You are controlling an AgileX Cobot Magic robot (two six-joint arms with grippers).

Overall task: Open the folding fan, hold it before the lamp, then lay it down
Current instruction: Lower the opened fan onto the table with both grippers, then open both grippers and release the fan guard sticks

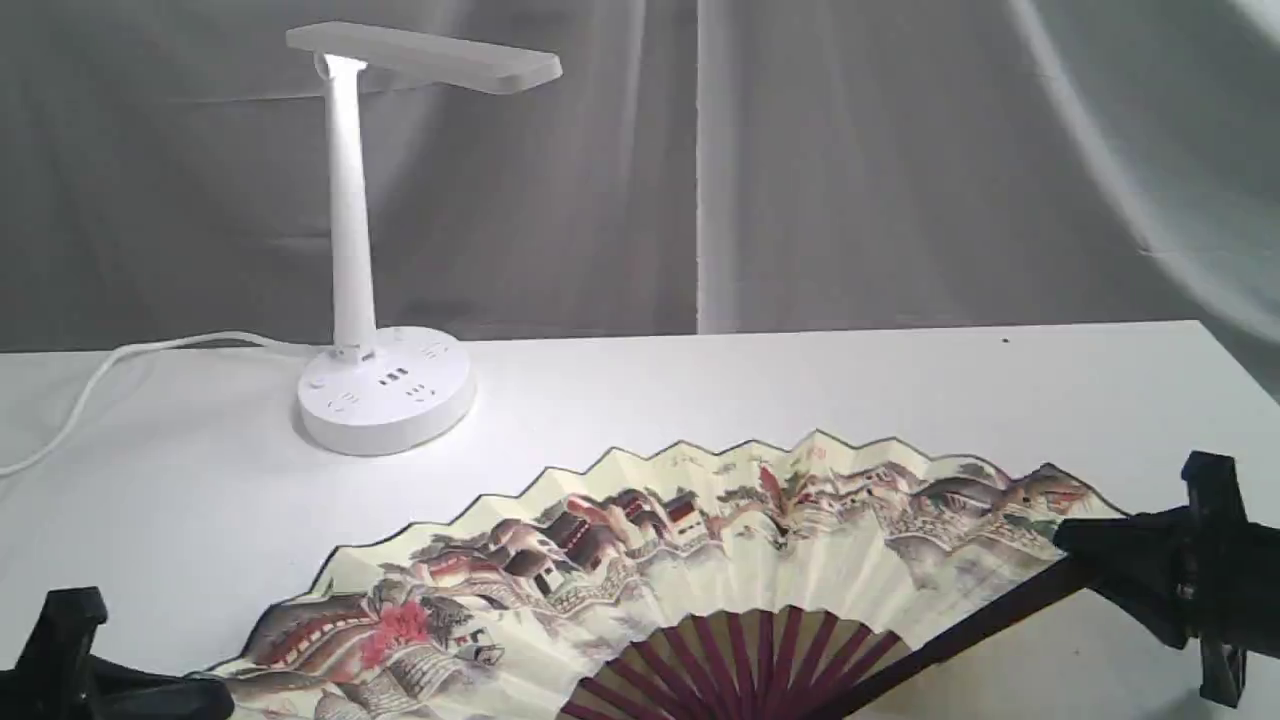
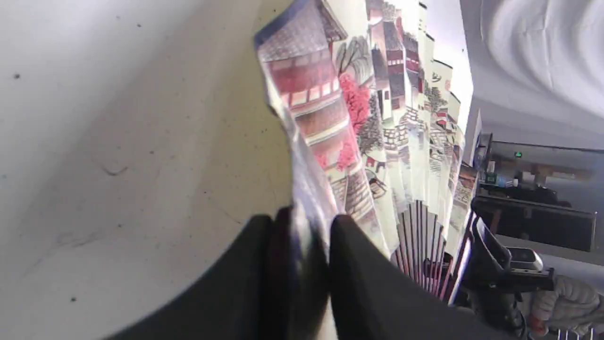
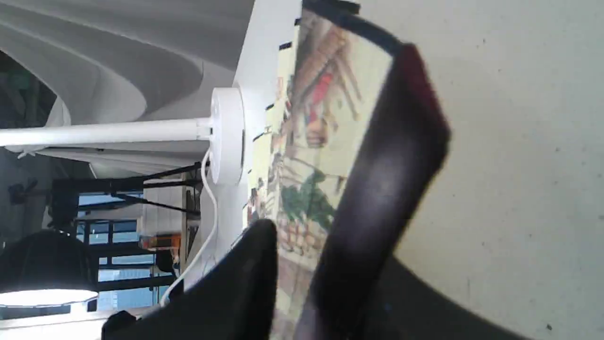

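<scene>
Arms reach in low from either side of the table (image 1: 900, 385), one at each end of the folding fan (image 1: 700, 560), which is spread open with its ends raised in front of the lamp (image 1: 350, 230), apart from its base. The exterior view's lower edge cuts off the fan's pivot (and most of the left gripper (image 1: 205, 695)). Its fingers straddle the fan's end, blurred; pinching or slack, I cannot tell. The right gripper (image 1: 1075, 545) stands parted around the maroon guard (image 3: 387, 179), one finger clear of it.
</scene>
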